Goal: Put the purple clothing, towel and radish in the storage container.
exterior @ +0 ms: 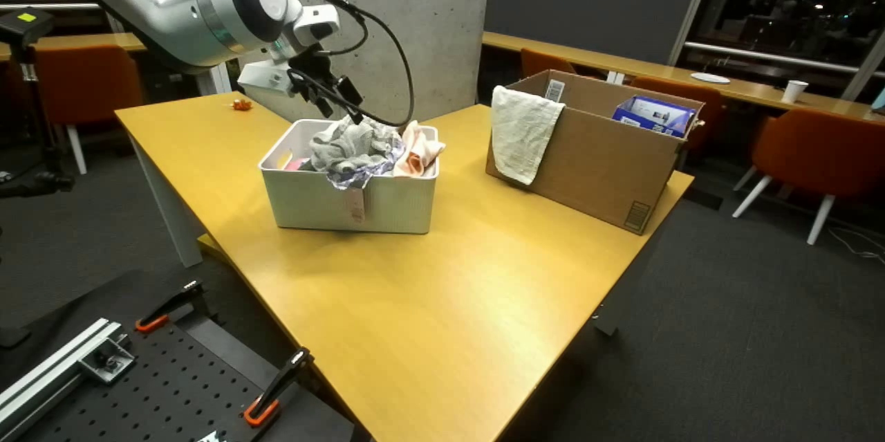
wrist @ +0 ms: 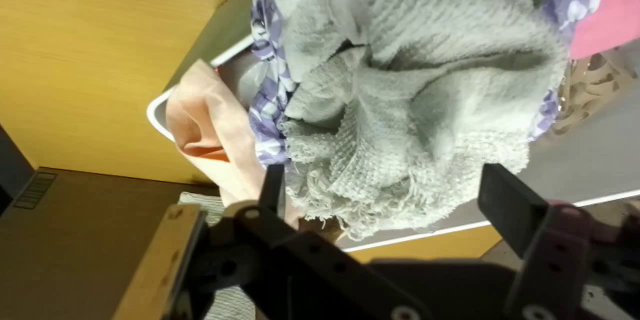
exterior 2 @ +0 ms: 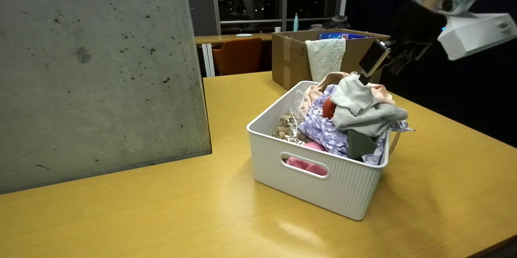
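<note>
The white storage container [exterior: 297,200] stands on the table and is full; it also shows in an exterior view [exterior 2: 315,187]. A grey towel [exterior 2: 369,116] lies crumpled on top of its contents and fills much of the wrist view [wrist: 415,84]. Purple-and-white patterned clothing [exterior 2: 323,131] lies under the towel, partly over the rim. A smooth red thing [exterior 2: 328,108], perhaps the radish, peeks out beside the towel and is mostly hidden. My gripper [wrist: 383,182] is open above the container, close over the towel's fringed edge, holding nothing; it also shows in an exterior view [exterior: 340,103].
Peach cloth [exterior: 418,150], pink cloth [exterior 2: 307,166] and brown crinkled material [exterior 2: 290,129] are also in the container. A cardboard box [exterior: 588,162] stands farther along the table, an off-white towel [exterior: 522,134] over its edge. A small orange thing [exterior: 241,104] lies near a corner.
</note>
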Tool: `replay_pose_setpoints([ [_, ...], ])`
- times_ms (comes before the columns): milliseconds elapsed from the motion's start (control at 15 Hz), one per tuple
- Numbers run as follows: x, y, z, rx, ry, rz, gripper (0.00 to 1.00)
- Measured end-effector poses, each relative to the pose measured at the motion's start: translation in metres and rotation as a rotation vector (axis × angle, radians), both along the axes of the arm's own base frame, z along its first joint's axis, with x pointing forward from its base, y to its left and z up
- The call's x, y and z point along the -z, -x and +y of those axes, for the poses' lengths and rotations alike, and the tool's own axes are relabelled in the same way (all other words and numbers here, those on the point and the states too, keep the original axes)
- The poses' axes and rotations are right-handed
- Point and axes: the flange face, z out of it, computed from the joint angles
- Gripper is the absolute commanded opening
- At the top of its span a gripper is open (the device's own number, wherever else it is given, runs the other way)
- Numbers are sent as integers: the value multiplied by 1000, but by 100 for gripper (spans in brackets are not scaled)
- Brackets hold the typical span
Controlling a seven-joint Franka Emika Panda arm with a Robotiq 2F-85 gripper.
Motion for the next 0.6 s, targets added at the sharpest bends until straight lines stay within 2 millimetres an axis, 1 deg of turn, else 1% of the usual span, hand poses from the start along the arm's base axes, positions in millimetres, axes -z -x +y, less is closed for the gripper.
replay_pose_setpoints([
  [200, -7, 32, -5, 55, -4, 27, 100],
  [400, -2, 63, -11, 99, -30, 52, 100],
  [600, 5, 85, -15, 130, -50, 75, 100],
])
